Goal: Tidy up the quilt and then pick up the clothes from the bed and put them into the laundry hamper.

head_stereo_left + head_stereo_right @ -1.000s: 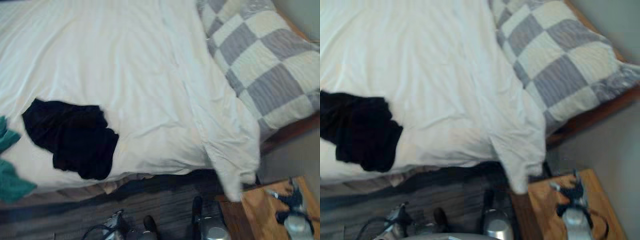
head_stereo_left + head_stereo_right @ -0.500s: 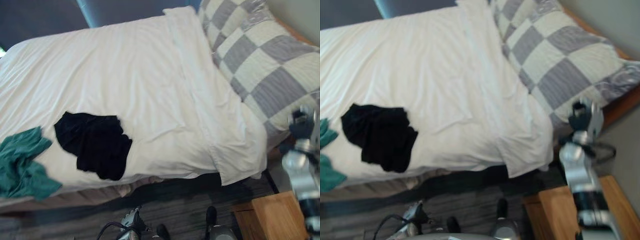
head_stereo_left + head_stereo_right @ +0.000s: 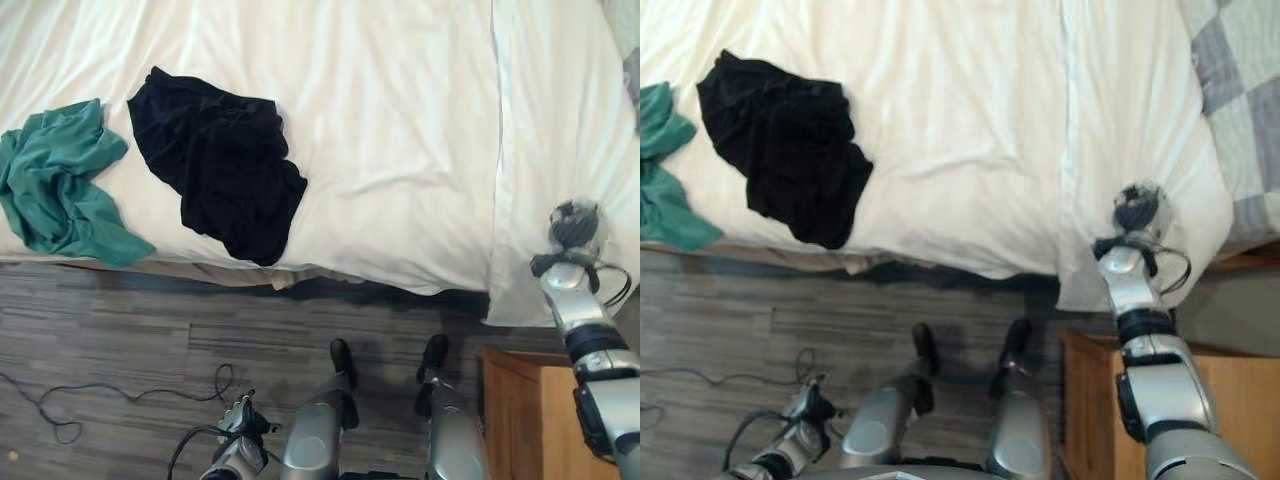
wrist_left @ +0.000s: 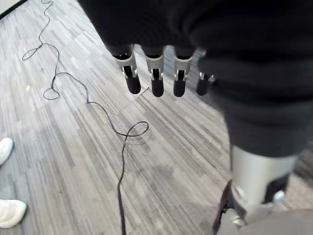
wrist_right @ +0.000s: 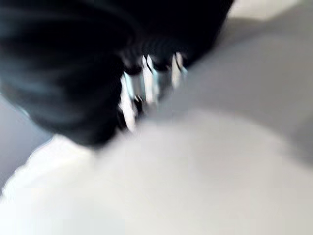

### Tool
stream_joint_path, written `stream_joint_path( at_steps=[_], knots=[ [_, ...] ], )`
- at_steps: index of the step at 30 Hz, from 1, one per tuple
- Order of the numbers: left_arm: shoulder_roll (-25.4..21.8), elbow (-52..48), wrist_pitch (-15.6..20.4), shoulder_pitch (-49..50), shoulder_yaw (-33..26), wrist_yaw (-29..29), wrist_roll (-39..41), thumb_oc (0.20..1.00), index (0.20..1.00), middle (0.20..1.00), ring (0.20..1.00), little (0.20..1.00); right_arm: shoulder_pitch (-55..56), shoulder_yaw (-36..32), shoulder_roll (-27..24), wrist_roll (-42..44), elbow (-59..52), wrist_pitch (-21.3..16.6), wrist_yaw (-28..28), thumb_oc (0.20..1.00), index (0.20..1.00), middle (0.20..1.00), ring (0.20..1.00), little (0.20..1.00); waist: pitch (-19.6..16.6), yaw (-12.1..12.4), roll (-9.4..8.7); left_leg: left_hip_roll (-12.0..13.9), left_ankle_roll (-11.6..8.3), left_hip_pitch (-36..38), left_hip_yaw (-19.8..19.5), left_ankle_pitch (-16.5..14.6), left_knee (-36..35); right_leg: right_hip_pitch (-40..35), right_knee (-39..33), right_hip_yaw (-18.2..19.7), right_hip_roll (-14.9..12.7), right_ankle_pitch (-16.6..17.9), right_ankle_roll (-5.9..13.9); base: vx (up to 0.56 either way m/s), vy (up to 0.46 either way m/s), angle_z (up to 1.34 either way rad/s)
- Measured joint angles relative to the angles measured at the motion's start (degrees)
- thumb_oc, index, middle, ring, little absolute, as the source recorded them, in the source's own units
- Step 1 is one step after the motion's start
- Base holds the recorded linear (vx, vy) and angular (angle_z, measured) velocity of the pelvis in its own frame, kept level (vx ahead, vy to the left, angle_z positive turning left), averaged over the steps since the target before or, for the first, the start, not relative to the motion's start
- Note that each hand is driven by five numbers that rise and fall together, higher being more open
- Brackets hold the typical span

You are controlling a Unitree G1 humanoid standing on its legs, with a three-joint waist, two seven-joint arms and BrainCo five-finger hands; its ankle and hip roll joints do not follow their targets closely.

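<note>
The white quilt (image 3: 380, 130) lies spread over the bed. A black garment (image 3: 225, 165) is crumpled on it near the front edge. A green garment (image 3: 60, 185) lies at the left, partly over that edge. My right hand (image 3: 573, 225) moves fast over the quilt's near right part, where creases run toward it (image 3: 1137, 212); its wrist view shows white cloth close up. My left hand (image 4: 156, 73) hangs low over the floor beside my left leg, fingers straight and holding nothing.
A grey and cream checked pillow (image 3: 1245, 90) lies at the bed's right end. A wooden nightstand (image 3: 525, 415) stands by my right side, below the quilt's hanging corner. Grey plank floor (image 3: 120, 340) runs along the bed. A person's white shoes (image 4: 10, 213) stand near my left hand.
The camera has swung, so the whole scene has shifted. My right hand has come down from beside the pillow onto the quilt near its right front corner. The garments have not moved.
</note>
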State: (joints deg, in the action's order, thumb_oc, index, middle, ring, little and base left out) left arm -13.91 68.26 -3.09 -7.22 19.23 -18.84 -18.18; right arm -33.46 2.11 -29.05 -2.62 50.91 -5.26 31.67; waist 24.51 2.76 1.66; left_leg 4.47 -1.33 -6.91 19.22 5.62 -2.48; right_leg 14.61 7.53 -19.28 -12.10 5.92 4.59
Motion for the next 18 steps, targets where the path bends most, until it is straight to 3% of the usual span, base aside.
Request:
stream_joint_path(
  at_steps=[3,4,7,8,9,10,11,12,13,14,15,16,18],
  knots=[
    [-0.1,-0.3,-0.1,0.12,-1.07,-0.04,-0.05,1.0,1.0,1.0,1.0,1.0,8.66,-2.51,2.61,0.39,0.09,-0.83,-2.71,0.2,0.2,0.2,0.2,0.2,-1.19,-0.26,-2.14,-0.01,-0.36,2.97,-1.3,-0.73,-0.86,-3.46,-0.15,-0.77,0.07,-1.38,0.28,0.1,0.089,0.2],
    [-0.18,0.36,-0.92,0.57,-1.21,0.06,-0.43,1.0,1.0,1.0,1.0,1.0,15.46,-4.38,4.65,0.5,5.56,-0.89,-6.81,0.2,0.2,0.2,0.2,0.2,-2.59,-0.5,-3.97,-0.23,-0.32,5.87,-1.38,-1.46,-1.79,-6.48,-1.04,-0.99,0.18,-1.59,0.39,0.11,0.123,0.14],
    [-0.15,1.34,-1.08,0.89,-0.49,0.26,-1.1,1.0,1.0,1.0,1.0,1.0,26.71,-3.45,8.07,0.53,19.92,5.76,-12.22,0.2,0.2,0.2,0.2,0.2,-5.55,-1.31,-5.38,-1.17,-0.09,6.87,-1.5,-2.29,-2.12,-7.85,-1.47,-0.82,-0.63,-2.18,1.28,0.06,0.126,0.05],
    [-0.11,1.15,-1.1,0.14,-0.27,0.4,-1.28,1.0,1.0,1.0,1.0,1.0,31.94,-3.71,10.03,0.93,26.35,9.59,-14.04,0.586,0.586,0.586,0.586,0.586,-5.77,-3.11,-5.53,-1.98,0.28,7.65,-0.95,-2.61,-2.13,-8.0,-1.01,-0.4,-1.37,-2.0,1.54,0.03,0.149,0.0],
    [-0.24,1.46,-1.28,0.19,0.05,0.97,-1.88,1.0,1.0,1.0,1.0,1.0,34.17,-3.31,10.74,0.41,29.04,10.46,-16.21,0.586,0.586,0.586,0.586,0.586,-5.75,-4.39,-5.19,-2.25,0.57,8.38,-0.68,-2.73,-2.14,-8.12,0.69,-0.15,-1.98,-2.15,1.79,-0.02,0.057,-0.09],
    [-0.41,1.65,-1.31,0.16,0.15,1.41,-2.69,1.0,1.0,1.0,1.0,1.0,36.45,-1.99,11.16,0.41,29.43,12.05,-17.48,1.0,1.0,1.0,1.0,1.0,-5.81,-5.58,-4.98,-2.27,0.58,9.35,-0.44,-2.74,-2.15,-8.04,2.22,0.54,-2.23,-2.06,1.9,-0.01,-0.002,-0.2],
    [-0.71,1.91,-1.13,0.31,0.76,1.6,-3.36,1.0,1.0,1.0,1.0,1.0,39.43,-1.28,11.57,0.36,29.31,12.57,-18.73,1.0,1.0,1.0,1.0,1.0,-5.82,-6.28,-4.87,-2.16,0.69,10.52,0.38,-2.85,-2.15,-7.99,4.08,1.83,-2.39,-2.09,2.08,0.0,-0.021,-0.39],
    [-0.99,1.31,-1.05,-0.76,1.74,2.42,-3.47,1.0,1.0,1.0,1.0,1.0,41.68,-0.88,11.7,0.37,28.96,12.92,-20.18,1.0,1.0,1.0,1.0,1.0,-6.18,-7.69,-4.57,-1.63,0.99,11.99,-0.07,-4.74,-2.4,-7.86,5.91,4.45,-0.79,-2.72,3.25,0.0,-0.024,-0.49],
    [-2.29,1.3,-0.94,-1.63,1.84,3.17,-3.48,1.0,1.0,1.0,1.0,1.0,41.81,0.36,12.32,0.4,28.4,12.88,-20.56,1.0,1.0,1.0,1.0,1.0,-6.42,-8.1,-5.27,-1.64,0.99,12.65,0.26,-4.68,-2.26,-7.48,6.1,8.05,0.45,-4.71,4.96,0.03,-0.036,-0.39],
    [-2.54,1.12,-0.72,-2.4,1.72,3.67,-3.48,1.0,1.0,1.0,1.0,1.0,41.53,1.81,13.06,0.41,27.62,12.89,-20.69,1.0,1.0,1.0,1.0,1.0,-6.48,-8.53,-5.15,-0.9,0.75,12.7,0.39,-4.55,-2.37,-7.52,5.45,11.07,2.68,-6.44,5.45,0.04,-0.032,-0.21],
    [-3.44,1.05,-0.37,-3.06,1.71,3.96,-3.48,1.0,1.0,1.0,1.0,1.0,41.23,3.08,14.0,0.37,26.48,12.57,-20.87,1.0,1.0,1.0,1.0,1.0,-7.09,-8.69,-5.12,-0.46,0.49,12.06,0.56,-4.4,-2.6,-8.19,3.21,12.36,4.23,-6.64,5.1,0.06,-0.044,-0.03],
    [-3.26,-0.59,0.45,-3.4,1.84,4.53,-3.47,1.0,1.0,1.0,1.0,1.0,39.26,5.47,14.75,0.33,25.32,12.58,-21.21,1.0,1.0,1.0,1.0,1.0,-7.91,-8.56,-5.37,-0.43,0.24,12.06,0.34,-3.88,-2.59,-10.4,-1.71,11.27,4.96,-5.31,3.26,0.03,-0.047,0.01],
    [-1.46,-0.94,1.04,-2.55,1.78,5.25,-3.38,1.0,1.0,1.0,1.0,1.0,36.44,7.96,14.23,0.23,23.16,11.63,-21.75,1.0,1.0,1.0,1.0,1.0,-9.39,-8.49,-3.15,0.19,-0.17,11.12,0.47,-3.56,-2.57,-11.7,-5.86,12.05,6.28,-3.02,3.16,0.0,-0.04,-0.02]
  ],
)
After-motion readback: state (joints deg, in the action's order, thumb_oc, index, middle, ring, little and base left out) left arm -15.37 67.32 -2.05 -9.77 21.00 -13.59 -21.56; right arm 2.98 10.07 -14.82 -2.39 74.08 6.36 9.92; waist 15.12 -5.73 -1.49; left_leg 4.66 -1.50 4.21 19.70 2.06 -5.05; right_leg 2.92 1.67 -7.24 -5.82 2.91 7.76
